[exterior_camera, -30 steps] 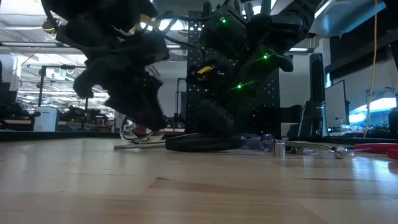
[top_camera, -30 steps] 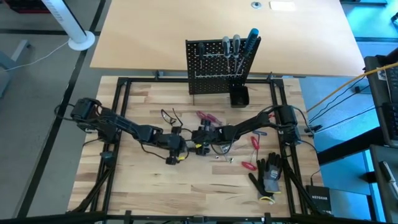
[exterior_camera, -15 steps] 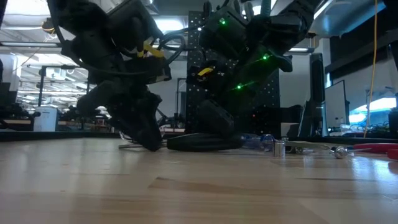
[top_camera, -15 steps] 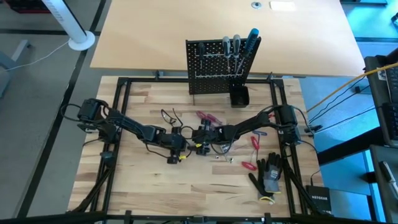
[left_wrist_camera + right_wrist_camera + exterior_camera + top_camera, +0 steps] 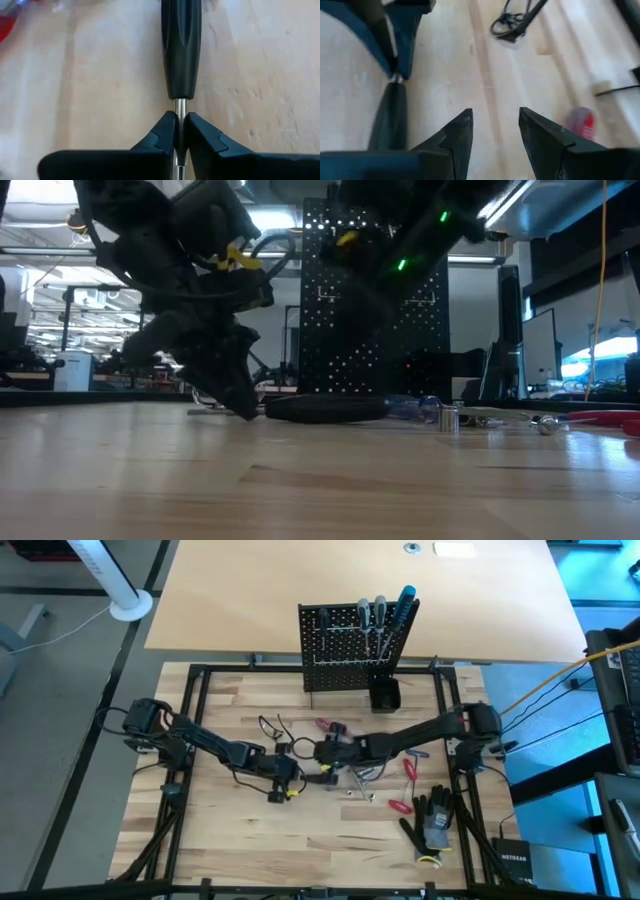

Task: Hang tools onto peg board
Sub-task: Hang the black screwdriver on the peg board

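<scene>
Black perforated peg board (image 5: 345, 647): upright at far edge of bench (image 5: 300, 840), rows of small holes. On its right part hang grey-handled screwdrivers (image 5: 371, 615) and blue-handled screwdriver (image 5: 404, 603), shafts pointing down.

Black-handled screwdriver (image 5: 181, 47): lying flat in front of peg board, thin metal shaft (image 5: 179, 111) pinched between fingers of left gripper (image 5: 178, 134).

Red-handled tools (image 5: 407, 770): lying flat, front-right of peg board; more red handles (image 5: 333, 727) nearer peg board.
</scene>
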